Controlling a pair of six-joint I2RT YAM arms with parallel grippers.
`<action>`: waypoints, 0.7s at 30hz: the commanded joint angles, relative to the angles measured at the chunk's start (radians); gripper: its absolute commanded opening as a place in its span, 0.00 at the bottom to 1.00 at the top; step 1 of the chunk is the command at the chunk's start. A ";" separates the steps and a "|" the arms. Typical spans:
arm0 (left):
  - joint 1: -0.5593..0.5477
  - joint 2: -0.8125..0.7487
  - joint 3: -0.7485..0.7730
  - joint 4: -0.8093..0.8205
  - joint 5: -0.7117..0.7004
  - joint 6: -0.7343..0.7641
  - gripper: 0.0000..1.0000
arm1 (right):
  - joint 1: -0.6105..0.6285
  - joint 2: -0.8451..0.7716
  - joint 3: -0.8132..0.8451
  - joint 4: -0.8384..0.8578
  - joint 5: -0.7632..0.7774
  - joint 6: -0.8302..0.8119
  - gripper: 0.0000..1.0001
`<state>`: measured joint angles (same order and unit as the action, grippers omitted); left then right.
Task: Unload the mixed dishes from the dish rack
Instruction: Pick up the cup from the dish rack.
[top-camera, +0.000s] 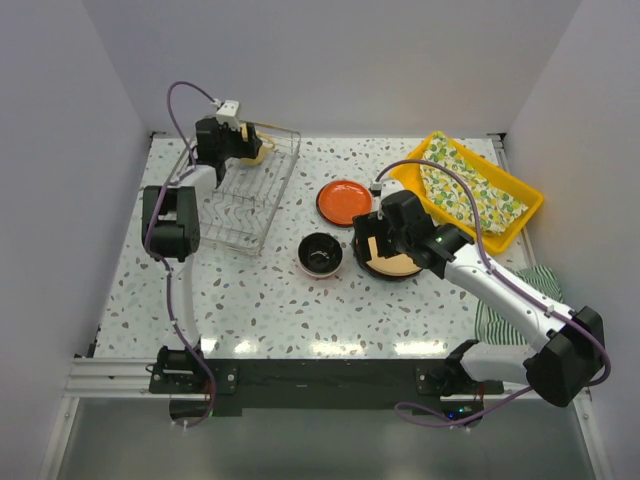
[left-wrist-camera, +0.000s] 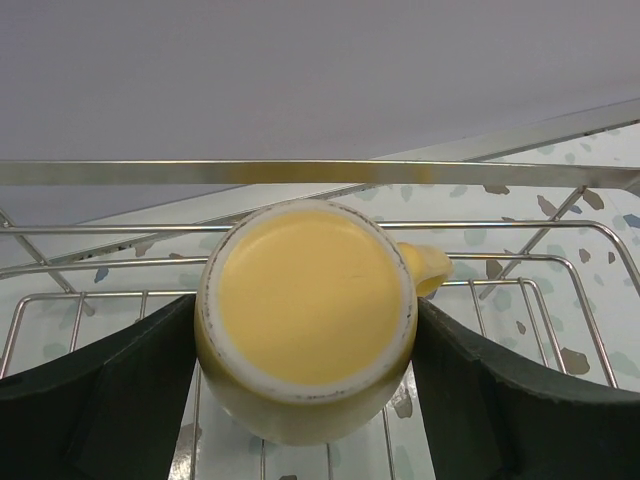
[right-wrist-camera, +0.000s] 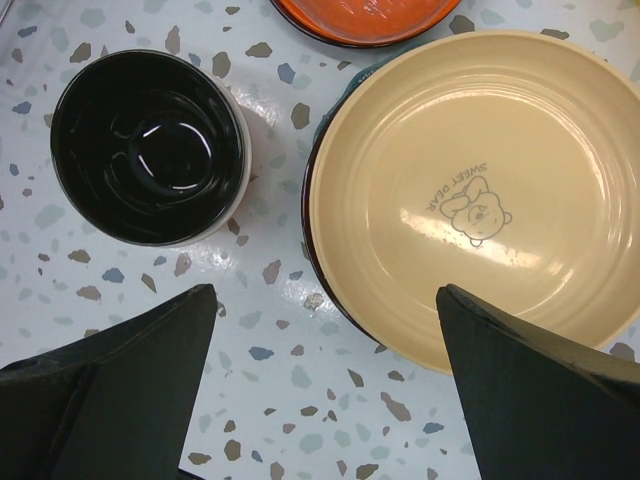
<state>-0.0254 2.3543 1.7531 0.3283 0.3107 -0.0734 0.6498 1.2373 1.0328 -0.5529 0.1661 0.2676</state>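
Glossy round cream mug (left-wrist-camera: 305, 300) sits in silvery wire rack (left-wrist-camera: 300, 172).

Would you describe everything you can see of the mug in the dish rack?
The mug is glossy pale yellow, ceramic-looking, with a cream, speckled ring around the flat round face turned to the left wrist camera; base or mouth, I cannot tell. A handle juts out at upper right. It sits in the dish rack at its far end. The left gripper has its fingers on both sides, close against its wall; a firm grip is not confirmed.
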 joint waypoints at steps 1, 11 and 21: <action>0.008 -0.088 -0.043 0.120 0.018 -0.025 0.46 | 0.004 -0.012 0.027 0.019 0.003 -0.002 0.96; 0.010 -0.289 -0.201 0.101 -0.028 0.001 0.25 | 0.004 -0.039 -0.002 0.056 -0.043 -0.001 0.96; 0.010 -0.513 -0.336 -0.012 -0.058 -0.048 0.13 | 0.004 -0.111 -0.060 0.172 -0.131 -0.005 0.96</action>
<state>-0.0238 1.9812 1.4258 0.2661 0.2646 -0.0860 0.6498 1.1656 0.9894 -0.4759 0.0868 0.2676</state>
